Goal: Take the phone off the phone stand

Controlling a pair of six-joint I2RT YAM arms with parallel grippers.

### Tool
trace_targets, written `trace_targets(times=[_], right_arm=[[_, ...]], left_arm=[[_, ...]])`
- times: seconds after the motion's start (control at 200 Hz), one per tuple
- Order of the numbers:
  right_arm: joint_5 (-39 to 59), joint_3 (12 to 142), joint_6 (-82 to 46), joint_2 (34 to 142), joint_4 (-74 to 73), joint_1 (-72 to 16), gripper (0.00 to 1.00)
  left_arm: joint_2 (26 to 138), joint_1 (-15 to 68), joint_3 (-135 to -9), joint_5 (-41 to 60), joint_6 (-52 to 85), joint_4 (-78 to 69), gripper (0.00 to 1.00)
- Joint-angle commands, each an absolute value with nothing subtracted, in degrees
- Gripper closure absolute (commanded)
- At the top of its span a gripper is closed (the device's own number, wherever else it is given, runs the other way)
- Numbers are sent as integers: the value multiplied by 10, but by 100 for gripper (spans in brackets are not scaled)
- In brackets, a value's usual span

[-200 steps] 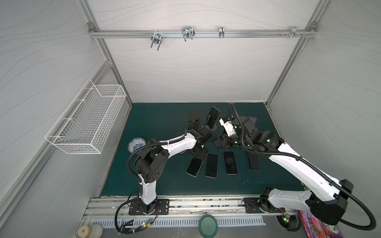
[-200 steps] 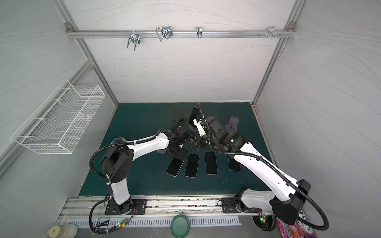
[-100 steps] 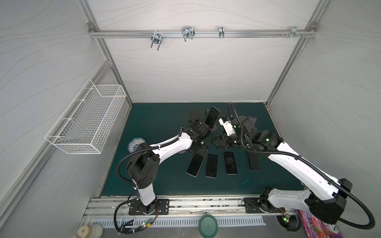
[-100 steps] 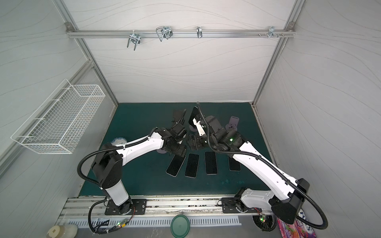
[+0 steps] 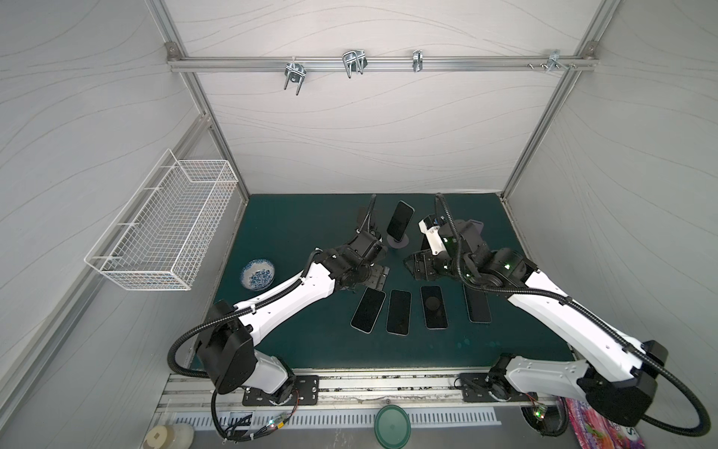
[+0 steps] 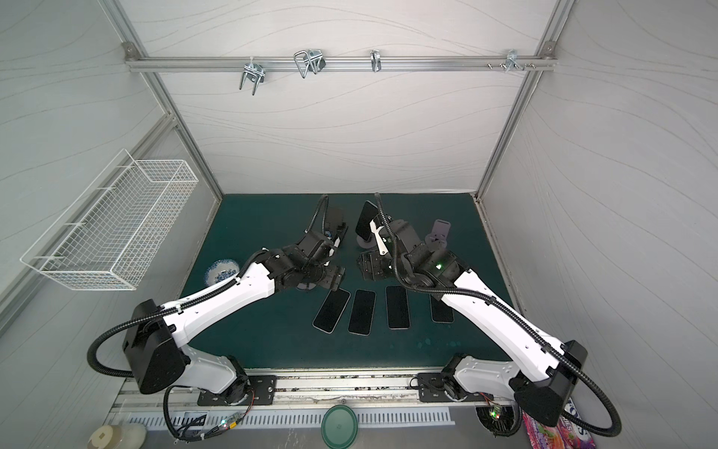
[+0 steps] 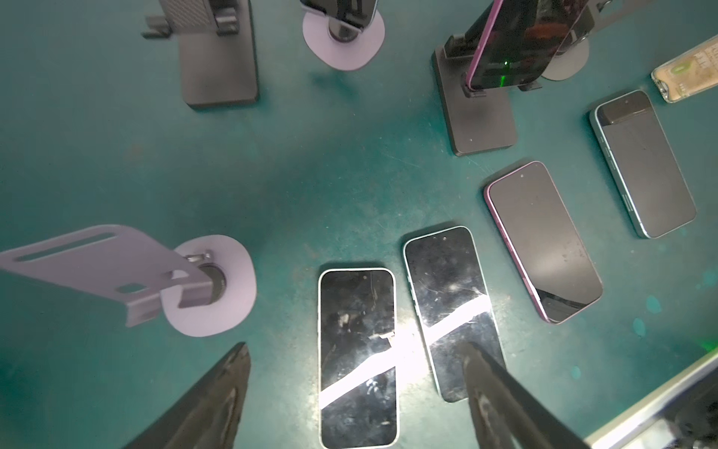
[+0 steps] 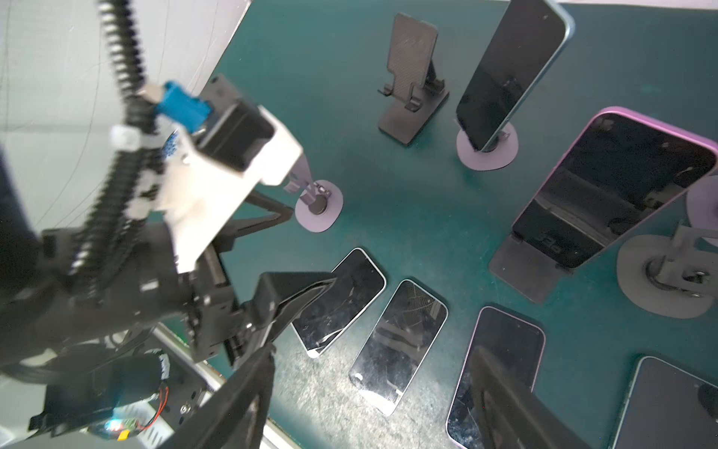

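I've got the left claw (image 7: 353, 350) open over flat phones (image 7: 544, 241) on the worktop (image 7: 311, 175) (screens up); right claw (image 8: 373, 350) open, empty; purple phone (image 8: 614, 186) leans on its phone stand (image 8: 516, 276).

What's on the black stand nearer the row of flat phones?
A purple-edged phone leans on the black stand, dark screen outward, lower edge in its front lips. The phone hides the stand's backrest.

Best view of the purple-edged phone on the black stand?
Right wrist view: the purple-edged phone is large and nearly whole, leaning on its black stand, bottom edge in the lip. The left wrist view cuts off its upper part at the frame edge. In both top views the right arm largely hides it.
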State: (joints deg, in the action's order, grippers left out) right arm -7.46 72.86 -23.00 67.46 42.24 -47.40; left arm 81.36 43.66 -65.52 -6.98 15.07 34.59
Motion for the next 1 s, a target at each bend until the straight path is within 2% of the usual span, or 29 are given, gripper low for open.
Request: trace_targets(times=[0.0, 0.28, 0.365, 0.995], right_arm=[[-127, 723, -243, 664, 410, -476, 17], [-189, 725, -221, 664, 401, -461, 8], [-189, 728, -220, 668, 402, -450, 1], [-136, 749, -236, 724, 411, -383, 1]], left_arm=[[789, 436, -645, -90, 120, 298, 13], [734, 435, -602, -67, 78, 240, 11], [720, 435, -593, -67, 76, 228, 11], [635, 434, -552, -88, 24, 149, 10]])
